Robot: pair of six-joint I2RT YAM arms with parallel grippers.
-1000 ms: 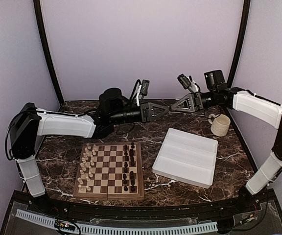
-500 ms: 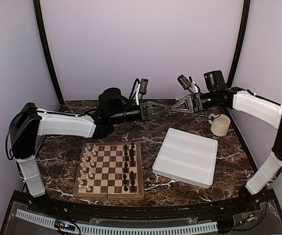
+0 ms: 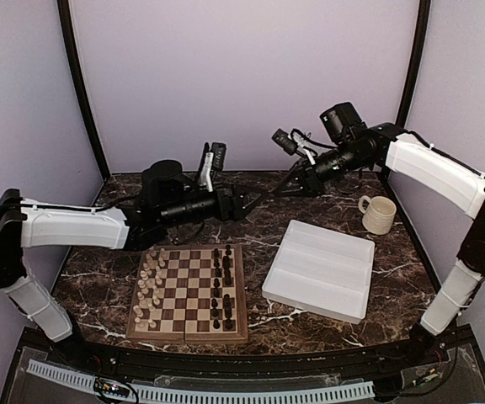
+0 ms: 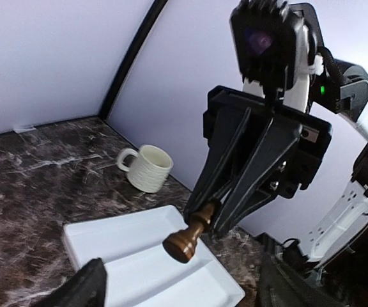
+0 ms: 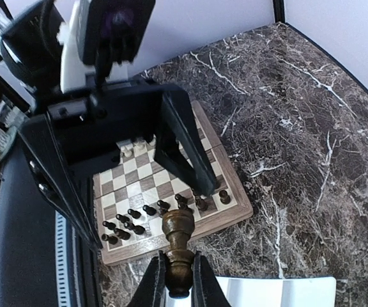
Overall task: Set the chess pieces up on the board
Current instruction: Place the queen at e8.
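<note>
Dark chess piece [image 5: 179,252], aloft over the far counter [image 3: 259,231], pinched by its head in the right claw [image 5: 179,281]. Left claw [image 3: 253,200] spread. Advisable: turn it base-down and lower it gently onto the right of the board [image 3: 188,336].

board [image 3: 187,336] left – tray [image 3: 320,269] right, mug [image 3: 379,215] behind tray

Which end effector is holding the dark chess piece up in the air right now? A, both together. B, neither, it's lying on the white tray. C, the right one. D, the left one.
C: the right end effector is pinched shut on the dark chess piece, while the left end effector stands open with nothing between its fingers.
</note>
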